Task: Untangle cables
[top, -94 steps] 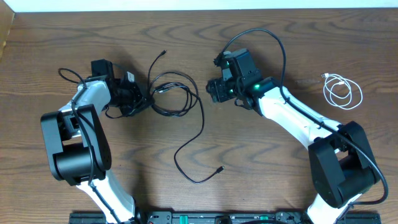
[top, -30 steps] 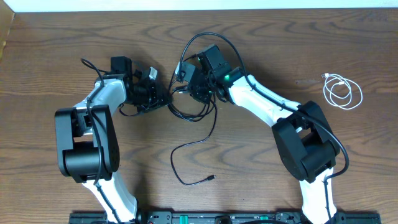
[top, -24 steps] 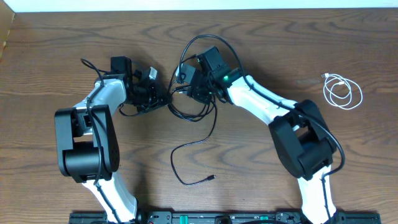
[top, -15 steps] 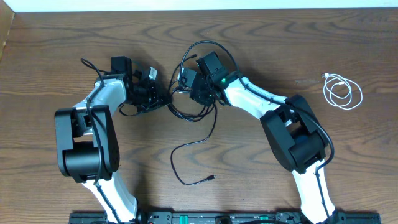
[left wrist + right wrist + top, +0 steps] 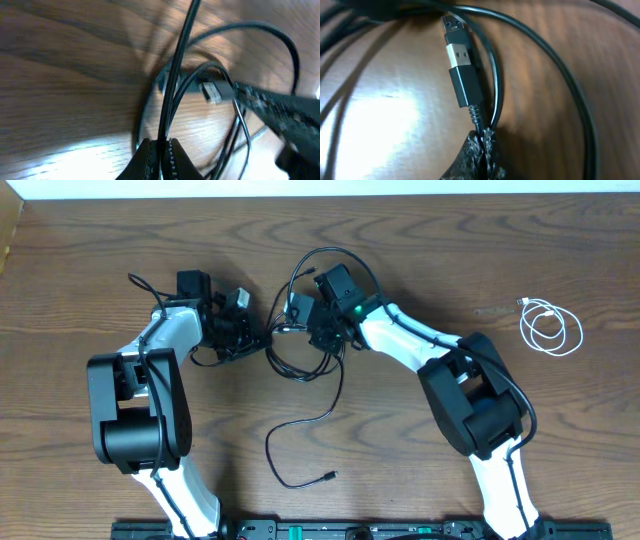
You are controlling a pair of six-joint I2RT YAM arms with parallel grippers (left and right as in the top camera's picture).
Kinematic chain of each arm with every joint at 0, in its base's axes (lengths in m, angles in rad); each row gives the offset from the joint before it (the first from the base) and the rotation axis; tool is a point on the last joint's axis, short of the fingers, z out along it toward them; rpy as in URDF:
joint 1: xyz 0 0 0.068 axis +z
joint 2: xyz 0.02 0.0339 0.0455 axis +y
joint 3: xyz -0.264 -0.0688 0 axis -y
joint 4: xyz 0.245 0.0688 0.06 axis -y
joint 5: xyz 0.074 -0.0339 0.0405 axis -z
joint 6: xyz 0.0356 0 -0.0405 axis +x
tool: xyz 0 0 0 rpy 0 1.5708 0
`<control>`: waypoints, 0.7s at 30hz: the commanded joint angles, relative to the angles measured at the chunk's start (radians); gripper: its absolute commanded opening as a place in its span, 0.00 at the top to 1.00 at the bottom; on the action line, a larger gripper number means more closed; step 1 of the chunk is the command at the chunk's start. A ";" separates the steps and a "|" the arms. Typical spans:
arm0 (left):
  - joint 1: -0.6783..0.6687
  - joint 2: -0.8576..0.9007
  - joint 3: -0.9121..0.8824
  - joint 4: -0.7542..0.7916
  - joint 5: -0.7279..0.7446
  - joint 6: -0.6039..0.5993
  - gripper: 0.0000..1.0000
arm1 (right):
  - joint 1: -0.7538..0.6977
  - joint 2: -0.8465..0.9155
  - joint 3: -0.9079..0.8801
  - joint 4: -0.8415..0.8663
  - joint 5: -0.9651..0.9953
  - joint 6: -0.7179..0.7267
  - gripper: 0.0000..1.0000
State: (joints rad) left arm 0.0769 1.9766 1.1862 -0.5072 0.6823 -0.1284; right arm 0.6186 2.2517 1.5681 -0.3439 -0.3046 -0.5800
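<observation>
Left fingers [image 5: 156, 154] are pinched tight on one strand of the black cables [image 5: 300, 362]. Those sit in a knot at the far middle of the desk [image 5: 80, 240], right between the two arms. Right fingers [image 5: 481, 144] are clamped shut too, on a cord just behind its USB plug [image 5: 462, 75], with another black loop lying right up against it. The white cable [image 5: 550, 328] is coiled by itself at the far right, well apart, so that one looks sorted already.

For doing this bit well, the left fingers should probably just anchor their strand. The right fingers can then draw the plug end out through the loops, slow and low over the desk. The plug wants to go through lengthwise so it doesn't hook a loop. If the whole knot starts sliding along, it's likely tightening, so back off. The loose tail [image 5: 300, 445] toward the near side should give some slack.

Three seconds back, the right arm sat to the right of the knot. It has swung left onto it since, and its fingers only closed within the last second. The left arm nudged right early on and has held the same grip since. The tail's plug crept left and nearer, and the white cable hasn't budged.
</observation>
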 commanded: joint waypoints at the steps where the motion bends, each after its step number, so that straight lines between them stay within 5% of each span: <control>1: 0.002 0.001 -0.004 0.004 -0.052 -0.031 0.92 | 0.034 0.005 0.000 -0.021 -0.138 -0.005 0.99; 13: 0.003 0.001 -0.004 0.003 -0.058 -0.034 0.91 | 0.006 -0.115 0.000 -0.102 -0.203 0.001 0.99; 21: 0.028 0.001 -0.004 -0.012 -0.100 -0.069 0.92 | -0.029 -0.120 0.000 -0.101 -0.177 0.134 0.99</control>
State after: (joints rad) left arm 0.0841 1.9766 1.1862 -0.5137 0.6106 -0.1822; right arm 0.6064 2.1551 1.5681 -0.4450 -0.4805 -0.5259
